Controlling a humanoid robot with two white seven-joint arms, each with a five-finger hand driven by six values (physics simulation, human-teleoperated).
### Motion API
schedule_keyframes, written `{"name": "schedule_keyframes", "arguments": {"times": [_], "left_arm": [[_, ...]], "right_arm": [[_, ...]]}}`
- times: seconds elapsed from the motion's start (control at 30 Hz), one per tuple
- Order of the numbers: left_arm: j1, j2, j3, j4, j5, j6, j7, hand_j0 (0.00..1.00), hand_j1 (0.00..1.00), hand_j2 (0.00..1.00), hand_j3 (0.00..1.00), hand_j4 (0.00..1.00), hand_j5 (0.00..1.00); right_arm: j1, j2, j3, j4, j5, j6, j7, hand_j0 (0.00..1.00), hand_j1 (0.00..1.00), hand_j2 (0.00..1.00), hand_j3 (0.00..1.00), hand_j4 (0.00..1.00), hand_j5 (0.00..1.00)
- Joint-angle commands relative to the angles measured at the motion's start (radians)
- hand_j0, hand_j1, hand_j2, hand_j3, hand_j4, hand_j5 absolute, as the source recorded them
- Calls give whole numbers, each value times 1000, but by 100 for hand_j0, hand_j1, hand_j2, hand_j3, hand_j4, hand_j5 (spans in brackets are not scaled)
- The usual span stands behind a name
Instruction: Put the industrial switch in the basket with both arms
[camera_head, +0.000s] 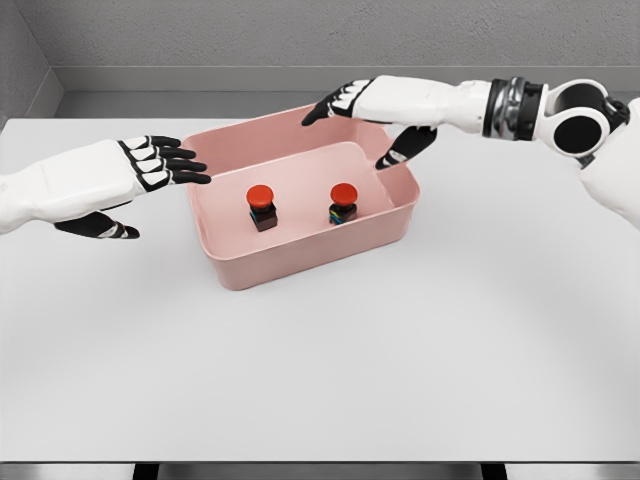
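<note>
Two industrial switches with red mushroom caps stand upright inside the pink basket (232, 268): one switch (262, 206) on the left, the other switch (342, 203) to its right. My left hand (150, 185) hovers just outside the basket's left wall, fingers stretched flat and open, holding nothing. My right hand (370, 125) reaches in from the right over the basket's far right corner, fingers spread and thumb pointing down, holding nothing.
The basket sits on a white table (320, 370) with a grey wall behind. The right arm's forearm and shoulder joint (575, 125) span the upper right.
</note>
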Motion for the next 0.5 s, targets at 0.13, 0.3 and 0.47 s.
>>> {"name": "schedule_keyframes", "arguments": {"times": [0.13, 0.3, 0.47], "left_arm": [[-1, 1, 2, 1, 7, 1, 1, 100, 100, 100, 100, 100, 100], [-1, 1, 2, 3, 7, 1, 1, 100, 100, 100, 100, 100, 100], [-1, 1, 2, 3, 7, 1, 1, 100, 100, 100, 100, 100, 100]], "right_arm": [[35, -129, -72, 3, -10, 3, 0, 100, 100, 100, 100, 100, 100], [74, -190, -92, 20, -14, 3, 0, 100, 100, 100, 100, 100, 100], [118, -225, -141, 49, -14, 3, 0, 100, 100, 100, 100, 100, 100]]}}
